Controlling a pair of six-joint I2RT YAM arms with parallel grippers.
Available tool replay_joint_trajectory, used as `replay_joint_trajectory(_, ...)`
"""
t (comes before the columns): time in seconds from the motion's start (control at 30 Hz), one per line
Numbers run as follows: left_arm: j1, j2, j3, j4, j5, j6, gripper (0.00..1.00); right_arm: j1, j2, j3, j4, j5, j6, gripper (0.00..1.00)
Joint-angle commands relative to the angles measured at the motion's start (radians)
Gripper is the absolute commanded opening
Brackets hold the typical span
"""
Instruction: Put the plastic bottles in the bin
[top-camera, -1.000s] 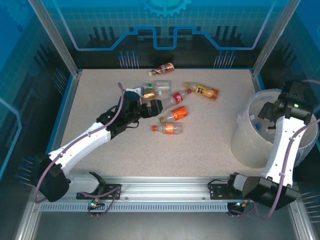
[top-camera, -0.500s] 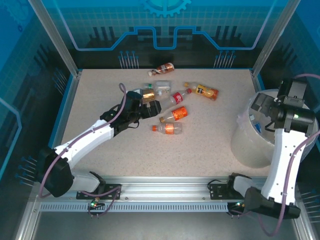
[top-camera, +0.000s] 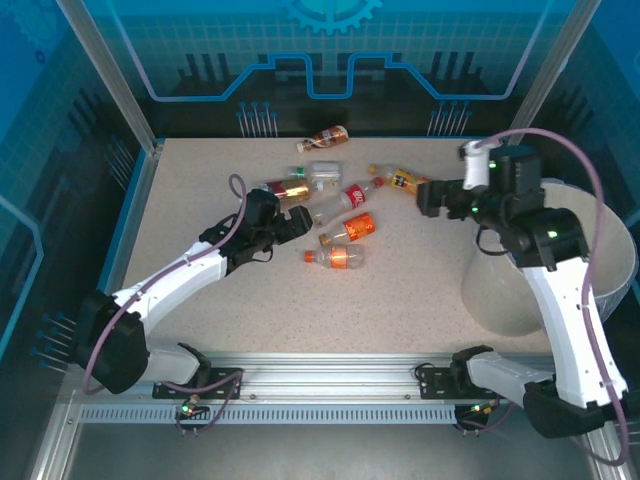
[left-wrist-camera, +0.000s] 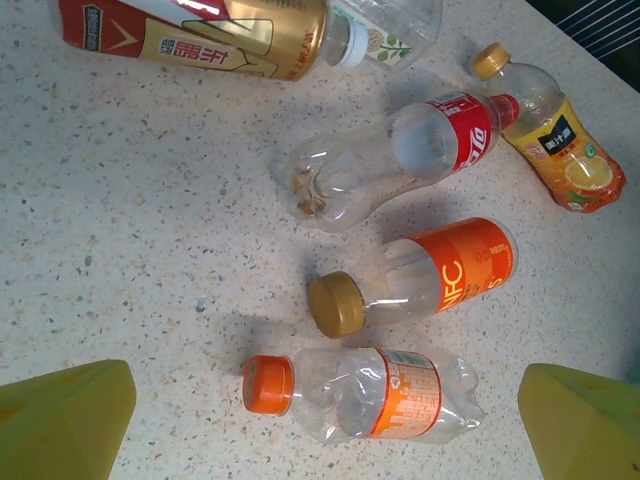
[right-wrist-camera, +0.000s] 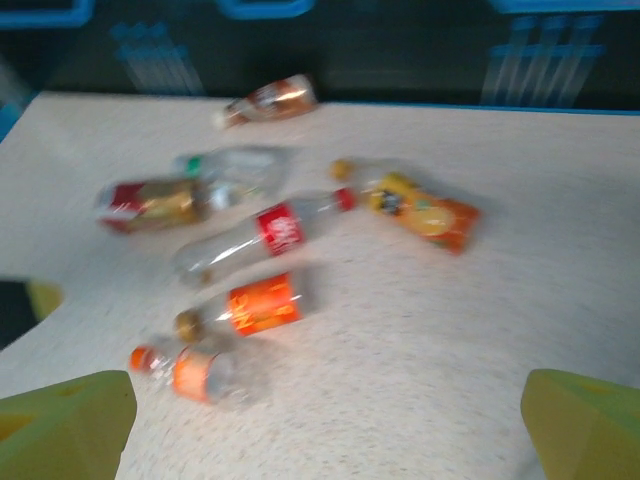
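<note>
Well, the pale speckled surface (top-camera: 400, 300) carries everything. The bin (top-camera: 495, 295), a wide round white tub, stands on its right part. The right arm (top-camera: 565, 290) passes over the bin and hides most of its inside, so I cannot tell what lies in it. The left arm (top-camera: 180, 275) reaches out well to the left of the bin.

The right hand (top-camera: 424, 198) hangs above the surface just left of the bin, toward the far side. Its yellow fingers (right-wrist-camera: 70, 420) stand wide apart and nothing is between them. The left hand (top-camera: 300, 222) is much further left of the bin. Its fingers (left-wrist-camera: 60, 415) are also spread wide and hold nothing.

Seven bottles lie on their sides, all outside the bin and to its left.
- The juice bottle (top-camera: 405, 182), with orange liquid and a yellow cap, is the nearest to the bin.
- The red-label bottle (top-camera: 345, 198) is clear and lies further from the bin than the juice bottle.
- The orange-label bottle (top-camera: 350, 229) has a brown cap.
- The orange-cap bottle (top-camera: 337, 258) is crumpled and is the nearest to the front of the surface.
- The red-and-gold bottle (top-camera: 285, 187) is the furthest left from the bin.
- The green-cap bottle (top-camera: 322, 175) is clear. Its cap end lies against the red-and-gold one.
- The brown bottle (top-camera: 325, 137) lies alone at the far edge, well apart from the bin.
</note>
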Motion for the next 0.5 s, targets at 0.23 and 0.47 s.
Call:
replay_joint_trajectory(0.23,0.080,-0.059,-0.077,-0.082,-0.049,-0.147,0.99,0.315,0.192,-0.226,0.192,-0.083,-0.467,1.00)
replay_joint_trajectory(0.47,0.113,-0.081,-0.108,-0.100,-0.047,-0.185,0.99,0.440,0.429,-0.214,0.234,-0.077,-0.626,0.97)
